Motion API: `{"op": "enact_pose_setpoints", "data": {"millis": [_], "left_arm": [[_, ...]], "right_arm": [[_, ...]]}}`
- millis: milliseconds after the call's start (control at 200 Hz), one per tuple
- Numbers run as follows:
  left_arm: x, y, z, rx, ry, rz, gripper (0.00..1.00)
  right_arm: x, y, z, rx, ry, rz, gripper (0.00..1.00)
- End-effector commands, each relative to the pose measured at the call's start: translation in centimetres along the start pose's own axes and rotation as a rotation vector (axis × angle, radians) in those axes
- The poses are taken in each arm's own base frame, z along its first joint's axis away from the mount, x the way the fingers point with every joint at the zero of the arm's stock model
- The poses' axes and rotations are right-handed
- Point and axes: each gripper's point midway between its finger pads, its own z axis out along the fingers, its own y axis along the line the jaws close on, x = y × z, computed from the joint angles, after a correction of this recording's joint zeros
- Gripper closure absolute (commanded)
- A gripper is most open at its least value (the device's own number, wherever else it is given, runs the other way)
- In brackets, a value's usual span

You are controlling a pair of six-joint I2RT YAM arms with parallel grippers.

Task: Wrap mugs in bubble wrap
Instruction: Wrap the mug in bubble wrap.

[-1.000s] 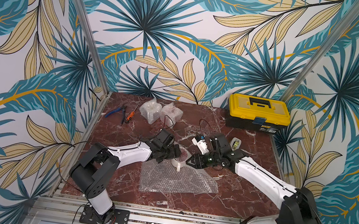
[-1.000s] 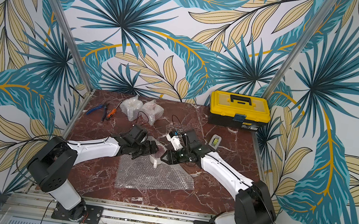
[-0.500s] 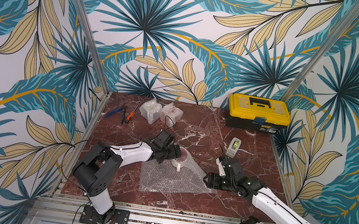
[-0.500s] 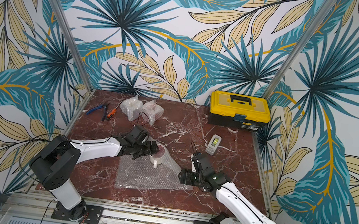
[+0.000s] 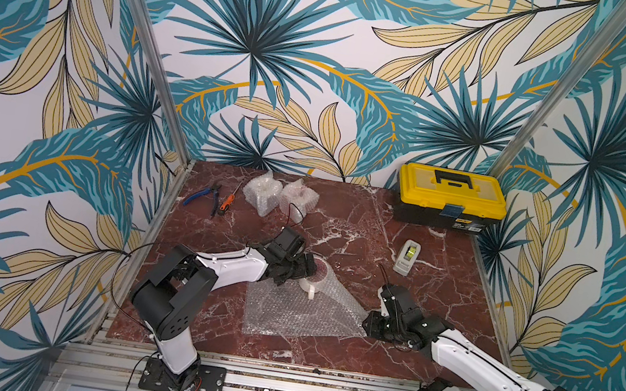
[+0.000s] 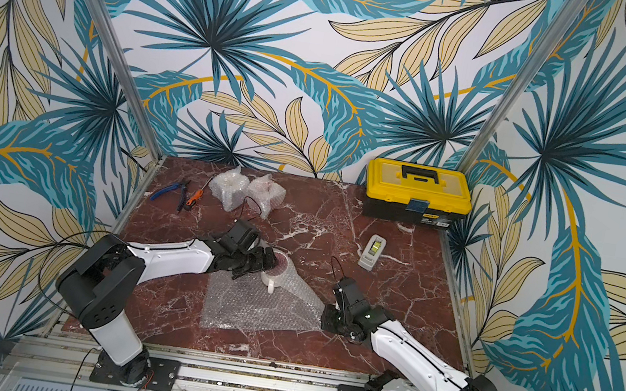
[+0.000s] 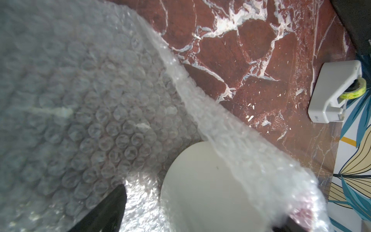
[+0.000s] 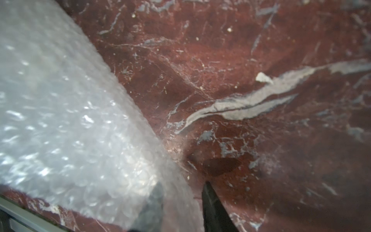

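My right gripper (image 5: 366, 325) has left the mug (image 5: 309, 287) for the wrap (image 5: 285, 310) corner, jaws narrowed astride it, grip unclear; left gripper (image 5: 307, 270) gapes around mug. Fold next.

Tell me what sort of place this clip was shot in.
Probably a staged robot test booth, not a real home: leaf-print wall panels held by metal posts, the left arm and right arm bolted to a rail at a red marble tabletop, and a yellow toolbox behind.

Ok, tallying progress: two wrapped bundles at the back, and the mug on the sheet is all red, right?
No: the mug on the bubble wrap is white outside, red only inside, as both top views show. The two wrapped bundles are at the back.
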Motion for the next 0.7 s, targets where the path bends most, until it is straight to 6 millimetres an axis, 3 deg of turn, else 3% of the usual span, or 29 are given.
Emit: {"op": "enact_pose_setpoints", "data": {"millis": [0,185,350,696], "left_arm": [[1.4,1.7,0.9,-0.049,0.042,-0.008,0.07],[1.6,1.9,1.1,-0.056,0.047,-0.009,0.07],[1.7,2.0,1.1,-0.058,0.048,-0.012,0.07],[2.0,2.0,1.2,-0.059,0.055,-0.007,0.07]], "right_arm": [[-1.1,0.8,-1.0,-0.043,-0.076,-0.005,0.79],[-3.2,1.8,-2.7,-0.060,-0.152,-0.014,0.91],[-5.6,3.9,-3.8,-0.114,-0.209,-0.024,0.98],[-10.2,11.3,-6.6,-0.394,-0.318,-0.077,1.00]]}}
